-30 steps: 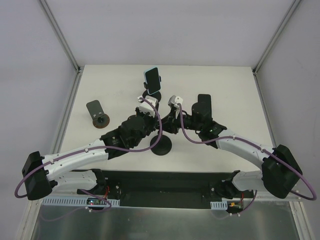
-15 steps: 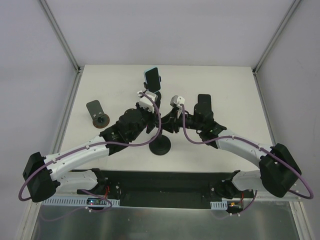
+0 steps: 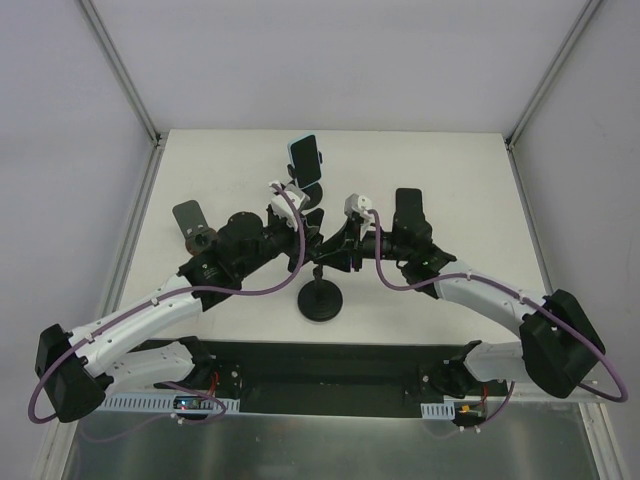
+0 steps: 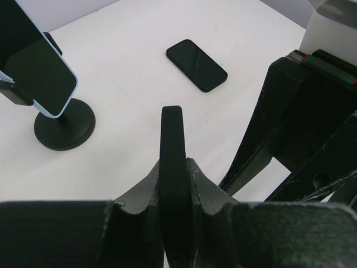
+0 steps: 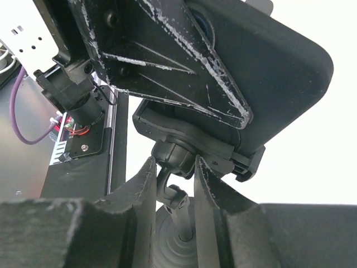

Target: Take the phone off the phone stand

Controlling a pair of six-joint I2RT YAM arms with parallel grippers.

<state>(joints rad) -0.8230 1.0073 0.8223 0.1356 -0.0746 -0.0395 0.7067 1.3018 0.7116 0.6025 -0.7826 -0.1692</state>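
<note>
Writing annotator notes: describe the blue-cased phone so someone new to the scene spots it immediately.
Start at the white table and look to its far side, near the middle. There a phone sits tilted in a black stand with a round base. It alone has a light blue case; the black phone nearby lies flat on the table.

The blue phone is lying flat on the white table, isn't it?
No. The blue phone is not lying flat. It is held up, tilted, in a black stand that sits on the white table. The left wrist view shows this.
</note>
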